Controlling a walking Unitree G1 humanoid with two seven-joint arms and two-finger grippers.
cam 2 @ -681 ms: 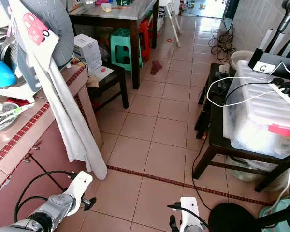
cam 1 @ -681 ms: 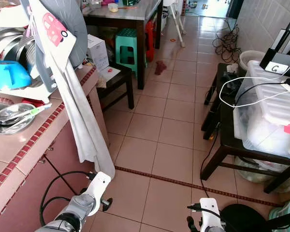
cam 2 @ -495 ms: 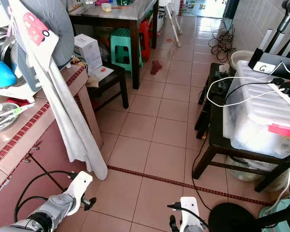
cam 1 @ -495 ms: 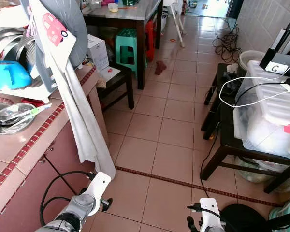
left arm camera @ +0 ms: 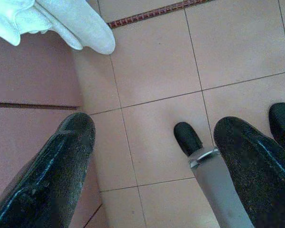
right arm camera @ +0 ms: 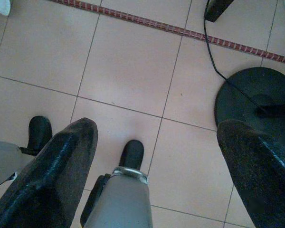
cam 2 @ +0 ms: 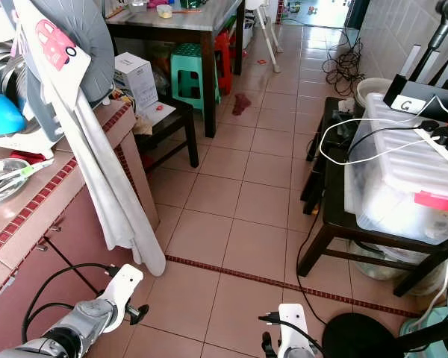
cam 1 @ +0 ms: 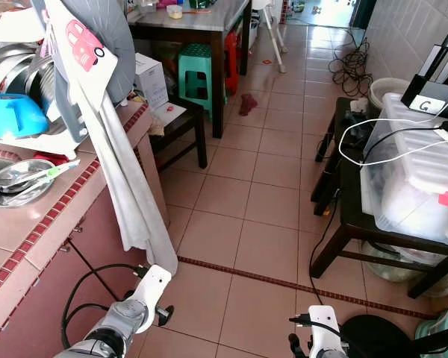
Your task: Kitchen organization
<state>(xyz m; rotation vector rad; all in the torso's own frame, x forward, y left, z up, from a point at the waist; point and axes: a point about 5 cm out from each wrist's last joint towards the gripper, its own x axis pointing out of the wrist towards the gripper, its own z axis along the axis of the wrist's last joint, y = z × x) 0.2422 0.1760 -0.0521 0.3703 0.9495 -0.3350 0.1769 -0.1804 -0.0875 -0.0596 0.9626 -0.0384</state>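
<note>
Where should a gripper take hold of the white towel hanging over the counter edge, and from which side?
Grip the towel on its free-hanging middle length, coming from the open floor side. There it drapes clear of the counter, so one of the fingers can likely pass on each side; higher up it lies against the dish rack.

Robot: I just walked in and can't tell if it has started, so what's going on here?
Nothing is being handled yet. The robot stands on the tiled floor beside the counter, both arms hanging low. The left gripper and right gripper are open and empty, pointing at the floor. A white cloth hangs over the counter edge, and a steel bowl sits on the counter untouched.
</note>
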